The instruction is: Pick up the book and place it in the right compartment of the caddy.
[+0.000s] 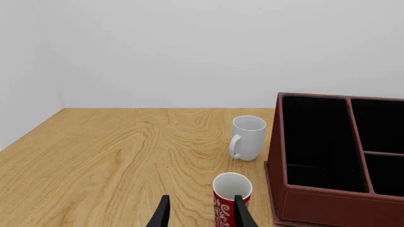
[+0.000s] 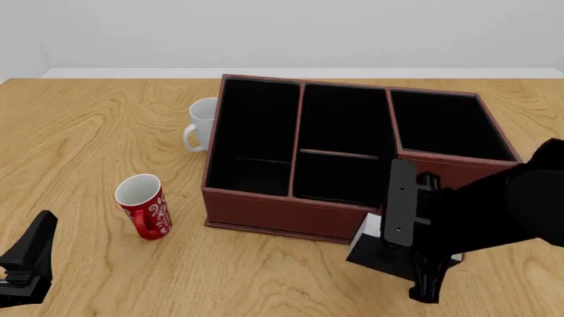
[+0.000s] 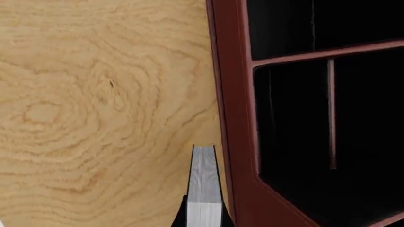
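Note:
The reddish-brown caddy [image 2: 264, 214] stands mid-table, and its right compartment [image 2: 445, 125] is black-lined and holds nothing. The black book [image 2: 377, 254] with its white page edge is just in front of the caddy's right half, close to its front wall. My right gripper [image 2: 407, 254] is shut on the book. In the right wrist view the book's pale page edge [image 3: 203, 189] runs alongside the caddy's wall [image 3: 230, 118]. My left gripper [image 1: 202, 215] is open and holds nothing; it sits low at the near left [image 2: 26, 264].
A red patterned mug [image 2: 144, 205] stands left of the caddy, right in front of the left fingers [image 1: 231, 198]. A white mug [image 2: 203, 124] stands farther back by the caddy's left wall [image 1: 247, 137]. Bare wooden table [image 2: 88, 132] stretches to the left.

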Robot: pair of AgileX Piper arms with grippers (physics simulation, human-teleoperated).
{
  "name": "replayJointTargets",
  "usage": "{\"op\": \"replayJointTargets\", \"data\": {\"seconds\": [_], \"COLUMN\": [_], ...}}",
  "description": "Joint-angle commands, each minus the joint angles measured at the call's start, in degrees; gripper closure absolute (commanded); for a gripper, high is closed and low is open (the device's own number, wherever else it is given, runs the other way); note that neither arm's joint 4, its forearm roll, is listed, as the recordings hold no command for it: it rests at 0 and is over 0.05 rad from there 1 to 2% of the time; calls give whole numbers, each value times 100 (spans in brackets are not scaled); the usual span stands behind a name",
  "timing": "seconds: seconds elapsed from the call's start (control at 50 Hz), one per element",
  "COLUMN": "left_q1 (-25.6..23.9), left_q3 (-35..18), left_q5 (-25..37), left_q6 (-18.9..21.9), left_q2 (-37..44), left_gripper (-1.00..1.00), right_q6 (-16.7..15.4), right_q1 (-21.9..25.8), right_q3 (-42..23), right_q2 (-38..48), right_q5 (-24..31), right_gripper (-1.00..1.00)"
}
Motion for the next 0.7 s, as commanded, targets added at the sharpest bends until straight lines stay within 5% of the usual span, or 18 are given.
{"op": "replayJointTargets", "data": {"seconds": [0.02, 0.16, 0.44, 0.7], "left_q1": [0, 0, 0, 0], "left_q3": [0, 0, 0, 0], "left_q5": [0, 0, 0, 0], "left_q6": [0, 0, 0, 0], "left_q2": [0, 0, 0, 0], "left_gripper": [-100, -100, -100, -100], "right_q6": [-46, -474, -845, -1310], "right_q1": [-120, -409, -480, -802], "right_q3": [-449, -877, -1449, -1539], "right_q2": [-437, -787, -1312, -1666], "right_q5": [749, 1430, 2290, 2343], "right_gripper": [100, 100, 100, 100]}}
